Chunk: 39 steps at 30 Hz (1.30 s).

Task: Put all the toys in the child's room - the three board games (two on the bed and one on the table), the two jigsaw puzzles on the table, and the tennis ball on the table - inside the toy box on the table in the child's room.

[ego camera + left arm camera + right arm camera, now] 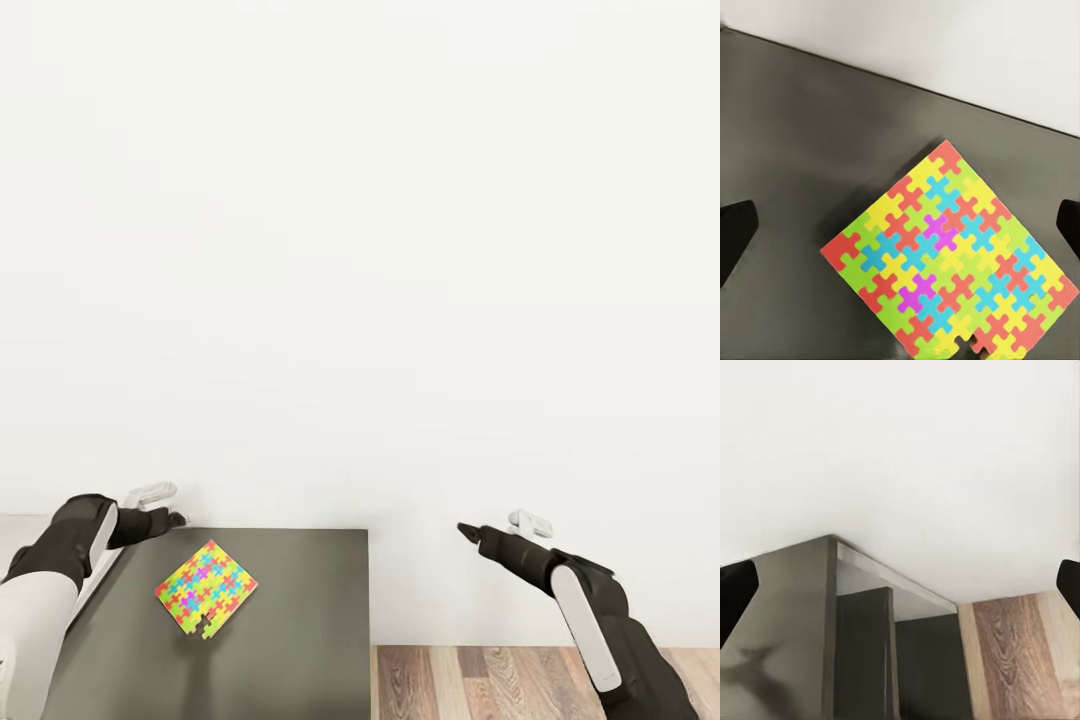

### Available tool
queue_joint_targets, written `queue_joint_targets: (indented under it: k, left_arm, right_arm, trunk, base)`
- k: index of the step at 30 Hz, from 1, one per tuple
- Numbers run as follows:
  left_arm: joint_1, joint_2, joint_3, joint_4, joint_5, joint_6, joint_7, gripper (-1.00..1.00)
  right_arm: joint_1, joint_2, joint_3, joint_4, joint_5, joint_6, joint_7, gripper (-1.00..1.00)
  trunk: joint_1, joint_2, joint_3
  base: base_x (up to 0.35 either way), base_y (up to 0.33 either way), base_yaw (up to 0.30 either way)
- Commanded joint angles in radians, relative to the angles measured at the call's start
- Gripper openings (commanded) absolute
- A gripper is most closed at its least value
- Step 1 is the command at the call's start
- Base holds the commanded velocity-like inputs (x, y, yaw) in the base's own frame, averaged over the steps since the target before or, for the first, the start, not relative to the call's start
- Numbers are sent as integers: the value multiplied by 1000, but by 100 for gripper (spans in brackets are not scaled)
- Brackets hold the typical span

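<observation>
One jigsaw puzzle (205,590), a thin square of yellow, pink, green and blue pieces, lies flat and turned cornerwise on the dark table top (300,620). My left gripper (178,518) hovers over the table's back left, just behind the puzzle. In the left wrist view, the puzzle (952,259) lies on the table (795,150) below the open left gripper (902,232), whose dark fingertips (736,240) stand wide apart. My right gripper (465,530) hangs in the air to the right of the table, open and holding nothing.
A white wall (360,250) rises right behind the table. Wood-plank floor (480,680) lies right of the table's end. The right wrist view looks past the open right gripper (902,589) at the table's corner (825,555), its dark frame and the floor (1020,660).
</observation>
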Motion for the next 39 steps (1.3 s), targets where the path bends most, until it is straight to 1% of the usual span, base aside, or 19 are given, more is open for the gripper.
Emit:
queue_joint_targets:
  k: [1, 5, 9, 19, 39]
  left_arm:
    - [-2, -1, 5, 3, -8, -8, 17, 100]
    - [-2, -1, 6, 9, -5, -30, 53, 100]
    - [-2, -2, 6, 10, -4, -38, 63, 100]
    - [-2, -2, 6, 11, -2, -40, 64, 100]
    - [-2, -5, 6, 11, -1, -44, 63, 100]
  right_arm:
    - [-1, 2, 2, 0, 0, 5, -16, 100]
    - [-1, 6, 6, 0, -2, 0, -39, 100]
    - [-1, 7, 6, -4, -2, -5, -45, 100]
    - [-1, 8, 10, -7, -2, -5, -47, 100]
    - [-1, 7, 10, -6, -2, -4, -47, 100]
  trunk:
    - [1, -2, -2]
    - [1, -2, -2]
    - [1, -2, -2]
    - [1, -2, -4]
    - [1, -2, -35]
  base:
    - [0, 0, 0]
    - [0, 0, 0]
    - [0, 0, 0]
    - [0, 0, 0]
    - [0, 0, 0]
